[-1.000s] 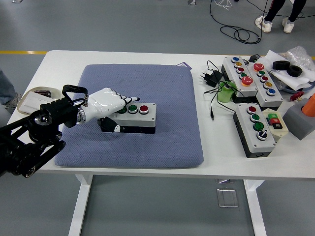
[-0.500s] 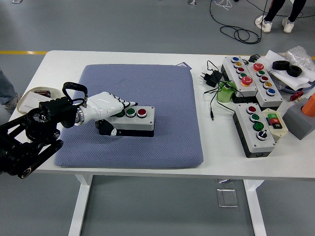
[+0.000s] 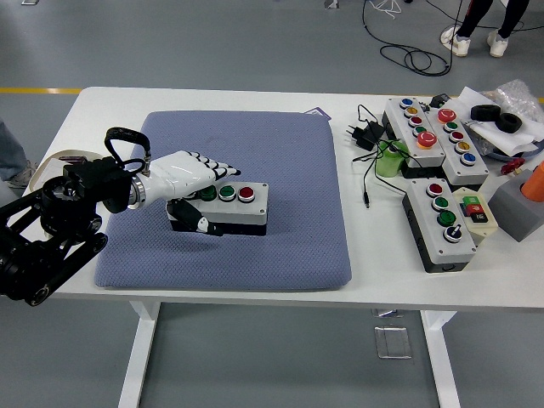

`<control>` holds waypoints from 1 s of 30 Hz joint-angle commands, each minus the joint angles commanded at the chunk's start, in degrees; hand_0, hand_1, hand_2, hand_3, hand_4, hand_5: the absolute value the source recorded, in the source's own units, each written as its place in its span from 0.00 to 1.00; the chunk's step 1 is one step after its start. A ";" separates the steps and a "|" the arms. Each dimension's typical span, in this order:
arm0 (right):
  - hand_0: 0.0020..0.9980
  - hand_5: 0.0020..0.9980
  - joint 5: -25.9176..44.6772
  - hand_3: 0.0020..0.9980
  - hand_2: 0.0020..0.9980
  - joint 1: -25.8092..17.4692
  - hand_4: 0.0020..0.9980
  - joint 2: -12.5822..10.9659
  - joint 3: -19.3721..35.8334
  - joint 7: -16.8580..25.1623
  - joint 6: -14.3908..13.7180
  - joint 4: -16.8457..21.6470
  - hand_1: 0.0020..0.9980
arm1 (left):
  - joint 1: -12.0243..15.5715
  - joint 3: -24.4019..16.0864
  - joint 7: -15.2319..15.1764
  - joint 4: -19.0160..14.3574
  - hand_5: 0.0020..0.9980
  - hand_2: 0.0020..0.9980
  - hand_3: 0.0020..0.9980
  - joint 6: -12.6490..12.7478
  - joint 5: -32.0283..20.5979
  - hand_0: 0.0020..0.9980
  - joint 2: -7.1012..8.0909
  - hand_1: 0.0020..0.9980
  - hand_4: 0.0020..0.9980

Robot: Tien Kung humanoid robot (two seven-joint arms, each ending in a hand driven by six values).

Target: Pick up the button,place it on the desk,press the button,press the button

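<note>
Three round caps, two green and one red, sit in a row on the grey button box (image 3: 228,204), which lies flat near the middle of the blue-grey pad (image 3: 280,153) on the white table (image 3: 212,98). The left hand (image 3: 189,174), white-shelled with black-tipped fingers (image 3: 228,171), lies over the box's left end, its fingers stretched out nearly flat behind the caps and reaching past the middle one, while the thumb hangs against the box's near side. The hand looks flattened rather than clenched, and whether it pinches the box between fingers and thumb or only bears down on it cannot be told from this angle. Since the box already rests on the pad, the picking and placing seem finished and the pressing step appears to be still to come. The next move likely calls for the opened hand to let go of the box and lift up off it. The right arm is not in sight. Well off to the right stand three more button boxes (image 3: 441,219), a black plug adapter (image 3: 360,134) with its cable, and a green object (image 3: 389,160), none of them touched.
</note>
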 joint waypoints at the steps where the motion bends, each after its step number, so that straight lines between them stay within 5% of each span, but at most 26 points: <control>1: 0.64 0.23 -0.02 0.57 0.62 0.00 0.31 -0.01 0.01 0.00 0.00 0.00 0.45 | 0.14 -0.53 0.05 -0.62 0.76 1.00 1.00 -0.34 -0.01 0.91 0.11 0.98 1.00; 3: 0.64 0.23 -0.12 0.57 0.62 0.01 0.31 -0.02 0.02 0.01 0.03 0.00 0.45 | 0.45 -2.13 0.06 -2.51 0.76 1.00 1.00 -0.78 0.00 0.91 0.34 0.98 1.00; 9: 0.64 0.23 -0.02 0.56 0.62 -0.14 0.31 -0.04 -0.04 0.00 0.05 0.00 0.45 | 2.02 -6.43 5.51 -10.68 0.77 1.00 1.00 7.55 -2.56 0.89 1.11 0.94 1.00; 10: 0.64 0.23 0.02 0.56 0.62 -0.18 0.31 -0.03 -0.07 -0.01 0.05 0.00 0.45 | 2.18 -6.80 6.62 -11.81 0.85 0.56 0.97 9.25 -1.94 0.43 1.27 0.51 0.87; 15: 0.64 0.23 0.02 0.56 0.62 -0.27 0.31 -0.04 -0.04 -0.05 0.08 0.00 0.45 | 2.43 -7.64 9.67 -14.98 0.85 0.56 0.97 17.19 -0.03 0.43 1.53 0.51 0.87; 16: 0.64 0.23 0.14 0.56 0.61 -0.29 0.31 -0.05 -0.15 -0.04 0.08 0.00 0.45 | 2.60 -7.44 10.42 -15.89 0.99 0.16 0.74 18.19 -0.48 0.12 1.64 0.11 0.82; 18: 0.64 0.23 0.28 0.56 0.61 -0.33 0.31 -0.04 -0.21 -0.04 0.05 0.00 0.45 | 2.81 -7.00 11.15 -16.60 0.99 0.16 0.74 18.82 -1.22 0.12 1.65 0.11 0.82; 21: 0.64 0.23 0.18 0.56 0.61 -0.33 0.31 0.01 -0.16 -0.10 0.08 0.00 0.45 | 2.91 -6.11 12.11 -17.02 0.99 0.16 0.74 17.58 -2.98 0.12 1.49 0.11 0.82; 22: 0.64 0.22 0.09 0.56 0.61 -0.32 0.31 0.01 -0.12 -0.12 0.10 0.00 0.45 | 2.87 -5.87 12.30 -16.93 0.97 0.04 0.64 16.62 -3.55 0.04 1.42 0.00 0.73; 27: 0.64 0.22 0.23 0.56 0.61 -0.37 0.31 -0.02 -0.21 -0.07 0.07 0.00 0.45 | 2.96 -5.12 13.36 -16.14 0.97 0.04 0.64 10.06 -6.00 0.04 1.52 0.00 0.73; 28: 0.64 0.22 0.24 0.56 0.61 -0.37 0.31 -0.02 -0.22 -0.07 0.07 0.00 0.45 | 2.98 -5.09 13.44 -16.08 0.86 0.04 0.62 9.11 -6.15 0.03 1.54 0.00 0.78; 30: 0.64 0.22 0.31 0.56 0.61 -0.37 0.31 -0.03 -0.24 -0.05 0.05 0.00 0.45 | 3.01 -4.80 13.80 -15.60 0.86 0.04 0.62 6.08 -6.65 0.03 1.58 0.00 0.78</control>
